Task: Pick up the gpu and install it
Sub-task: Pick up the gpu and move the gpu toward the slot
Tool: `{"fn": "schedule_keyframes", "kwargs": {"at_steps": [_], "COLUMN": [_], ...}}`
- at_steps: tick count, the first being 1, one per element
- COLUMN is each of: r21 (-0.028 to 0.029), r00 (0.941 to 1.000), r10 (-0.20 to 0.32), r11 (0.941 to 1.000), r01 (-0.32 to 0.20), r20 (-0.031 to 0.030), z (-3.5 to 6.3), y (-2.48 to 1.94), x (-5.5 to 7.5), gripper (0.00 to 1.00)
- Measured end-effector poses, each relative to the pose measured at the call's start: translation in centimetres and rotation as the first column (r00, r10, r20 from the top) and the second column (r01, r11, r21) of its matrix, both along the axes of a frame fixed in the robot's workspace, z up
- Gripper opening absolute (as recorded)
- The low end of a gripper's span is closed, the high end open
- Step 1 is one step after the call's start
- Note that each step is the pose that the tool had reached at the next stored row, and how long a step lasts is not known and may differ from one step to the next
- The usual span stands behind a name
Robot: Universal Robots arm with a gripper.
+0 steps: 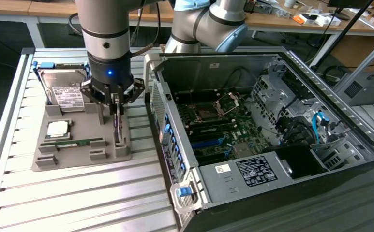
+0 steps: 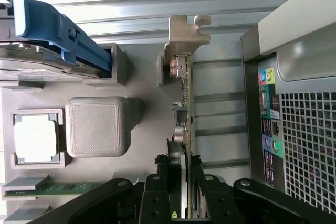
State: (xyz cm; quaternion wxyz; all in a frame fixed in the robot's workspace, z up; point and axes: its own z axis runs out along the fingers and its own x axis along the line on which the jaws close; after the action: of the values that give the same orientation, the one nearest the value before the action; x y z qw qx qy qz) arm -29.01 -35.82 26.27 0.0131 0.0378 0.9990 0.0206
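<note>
The gripper (image 1: 115, 102) pinches the graphics card (image 1: 117, 129) between nearly closed fingers as it stands on edge in the gray holder (image 1: 77, 159) beside the computer case (image 1: 173, 145). Gripped near one end, the card could tilt and jam.

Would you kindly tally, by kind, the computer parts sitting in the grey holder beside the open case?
Hard drive: 1
Processor chip: 1
Memory stick: 1
gpu, standing on edge with the gripper closed on it: 1
Total: 4
</note>
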Motion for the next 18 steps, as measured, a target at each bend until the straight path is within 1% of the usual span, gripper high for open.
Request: {"fn": "schedule_keyframes", "kwargs": {"at_steps": [18], "r21": [-0.0001], "r00": [1.0], "r10": [0.0], "r11": [1.0], "r01": [0.0], "r20": [0.0], "z": [0.94], "y": [0.0], "x": [0.0], "gripper": [0.27]}}
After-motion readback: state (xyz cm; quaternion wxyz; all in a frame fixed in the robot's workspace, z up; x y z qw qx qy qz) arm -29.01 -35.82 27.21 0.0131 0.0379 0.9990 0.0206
